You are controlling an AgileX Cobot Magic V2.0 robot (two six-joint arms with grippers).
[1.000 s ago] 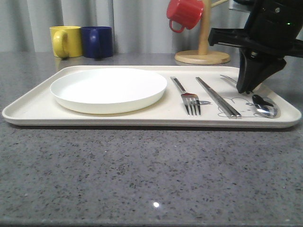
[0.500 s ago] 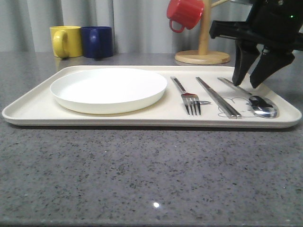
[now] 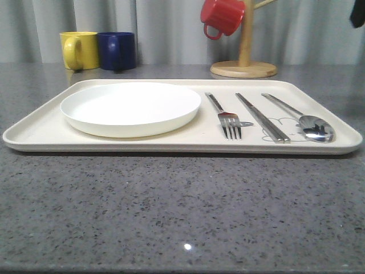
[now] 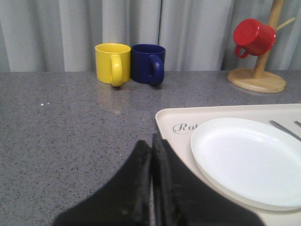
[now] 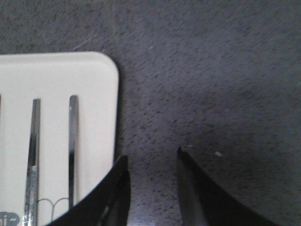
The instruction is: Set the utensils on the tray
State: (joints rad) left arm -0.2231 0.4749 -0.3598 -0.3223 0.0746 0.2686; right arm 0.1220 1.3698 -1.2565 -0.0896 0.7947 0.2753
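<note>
On the cream tray (image 3: 171,142) the utensils lie side by side at its right end: fork (image 3: 228,117), chopsticks (image 3: 262,117) and spoon (image 3: 311,124). My right gripper (image 5: 151,157) is open and holds nothing. It hangs over the grey table just off the tray's corner (image 5: 94,75), beside the spoon handle (image 5: 73,136) and the chopsticks (image 5: 34,141). A dark bit of the right arm (image 3: 358,14) shows at the upper right of the front view. My left gripper (image 4: 151,141) is shut on nothing, over the table by the tray's edge (image 4: 174,117).
A round white plate (image 3: 131,107) fills the tray's left half. Behind the tray stand a yellow mug (image 3: 80,50) and a blue mug (image 3: 117,50). A wooden mug stand (image 3: 244,68) with a red mug (image 3: 223,16) is at the back right.
My right gripper opened over the spoon handle, then rose and drew off to the right, almost out of the front view. The spoon stays lying on the tray.
</note>
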